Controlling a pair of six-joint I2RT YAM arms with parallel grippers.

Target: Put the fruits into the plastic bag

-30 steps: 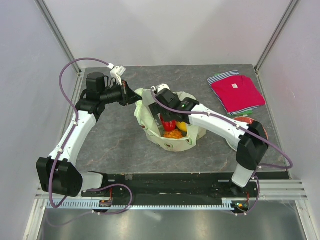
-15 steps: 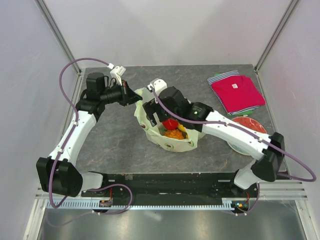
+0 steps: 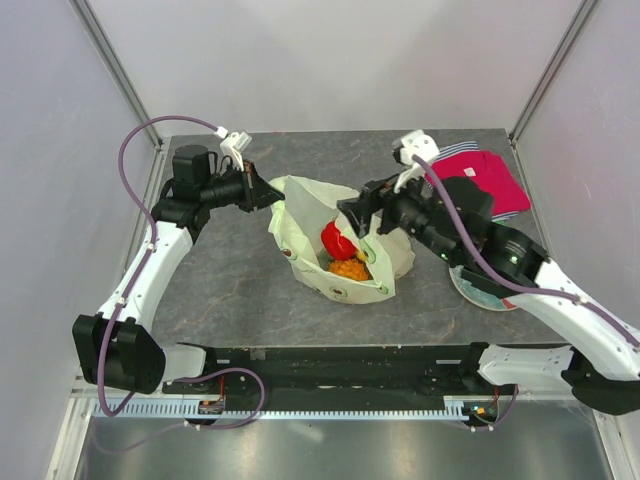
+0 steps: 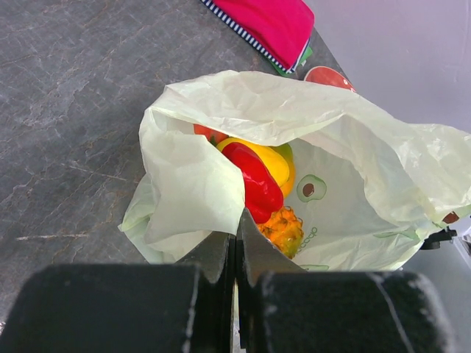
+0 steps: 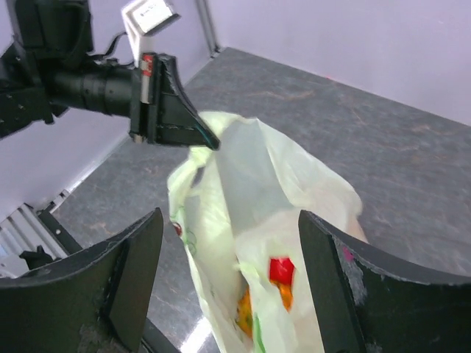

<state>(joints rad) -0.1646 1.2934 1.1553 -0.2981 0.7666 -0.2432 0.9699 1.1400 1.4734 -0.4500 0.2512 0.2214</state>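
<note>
Fruits (image 3: 337,240) lie inside the one plastic bag (image 3: 300,215) at the middle of the table (image 3: 220,280), and we count four for certain. Nearest the arm bases is one orange pineapple (image 4: 282,228), then one red piece (image 4: 254,180), one yellow piece (image 4: 278,168) and a sliver of one orange-red peach (image 4: 208,134). A green edge beside the yellow piece we cannot name. The bag sits slumped with its mouth upward, and its long axis runs from far left to near right in the top view. To its right one plate (image 4: 327,76) shows, partly under the right arm. At the far-left rim the left gripper (image 4: 237,228) has its fingers pinched tight on the bag's edge. Over the far-right rim the right gripper (image 5: 229,220) hangs with its fingers spread wide and nothing between them. Farthest, at the right, lies one folded red shirt (image 3: 478,185).
</note>
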